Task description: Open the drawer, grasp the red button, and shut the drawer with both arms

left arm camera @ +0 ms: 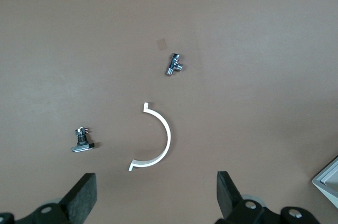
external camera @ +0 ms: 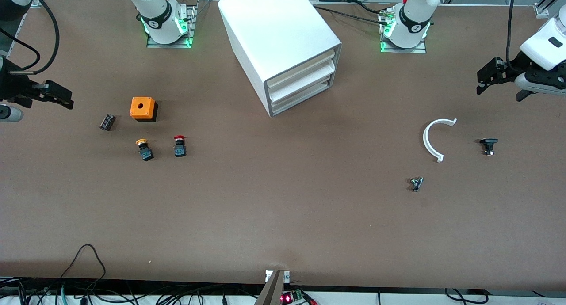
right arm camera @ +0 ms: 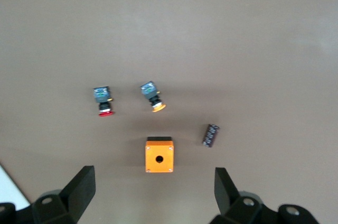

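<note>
Front view shows me all three drawers (external camera: 300, 81) shut in the cabinet (external camera: 278, 35), so nothing has begun. The red button (external camera: 179, 146) lies on the worktop (external camera: 283, 216) beside the yellow-capped one (external camera: 144, 149). Left pincer (external camera: 486, 80) and right pincer (external camera: 59, 95) hover at the worktop's ends, fingers apart. I'd judge the next move is hooking a drawer front.

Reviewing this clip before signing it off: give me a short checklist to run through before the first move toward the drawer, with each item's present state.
1. All three drawers shut in the cabinet, fronts flush: ok.
2. Left hand open, holding nothing, up over the left arm's end of the table: ok.
3. Right hand open, holding nothing, over the right arm's end: ok.
4. Red button on the table beside the yellow button, apart from it: ok.
5. Orange box apart from the red button: ok.
6. Which drawer to open: cannot tell.
</note>
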You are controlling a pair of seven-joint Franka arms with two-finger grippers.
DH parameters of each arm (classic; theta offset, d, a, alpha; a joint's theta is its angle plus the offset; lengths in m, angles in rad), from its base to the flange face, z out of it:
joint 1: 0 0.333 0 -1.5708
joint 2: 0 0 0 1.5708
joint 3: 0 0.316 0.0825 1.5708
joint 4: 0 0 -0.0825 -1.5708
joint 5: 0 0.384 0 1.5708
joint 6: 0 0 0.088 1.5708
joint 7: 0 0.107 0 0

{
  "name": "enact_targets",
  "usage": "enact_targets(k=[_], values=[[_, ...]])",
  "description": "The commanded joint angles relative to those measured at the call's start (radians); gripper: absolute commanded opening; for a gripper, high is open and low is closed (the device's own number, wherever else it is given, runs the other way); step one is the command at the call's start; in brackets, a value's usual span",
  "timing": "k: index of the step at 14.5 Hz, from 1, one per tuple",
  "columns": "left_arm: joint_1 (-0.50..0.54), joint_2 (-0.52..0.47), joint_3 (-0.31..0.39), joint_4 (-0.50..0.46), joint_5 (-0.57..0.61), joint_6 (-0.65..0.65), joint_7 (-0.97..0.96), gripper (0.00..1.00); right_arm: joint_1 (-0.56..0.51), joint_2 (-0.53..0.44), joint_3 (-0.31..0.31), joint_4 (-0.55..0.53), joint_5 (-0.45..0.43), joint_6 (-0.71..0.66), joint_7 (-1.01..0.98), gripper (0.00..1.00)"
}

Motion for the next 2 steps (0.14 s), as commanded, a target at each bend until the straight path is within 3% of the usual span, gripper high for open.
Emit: enact_targets(k=[1, 2], values=[[-0.005, 0.014, 0.004, 0.031, 0.001, -0.026, 0.008, 1.00, 0.007, -0.007, 0.010, -0.003, 0.024, -0.004, -0.008, 1.00], [-0.003, 0.017, 0.006, 0.037, 0.001, -0.024, 0.011, 1.00, 0.007, -0.007, 0.010, -0.001, 0.028, 0.003, -0.004, 1.00]])
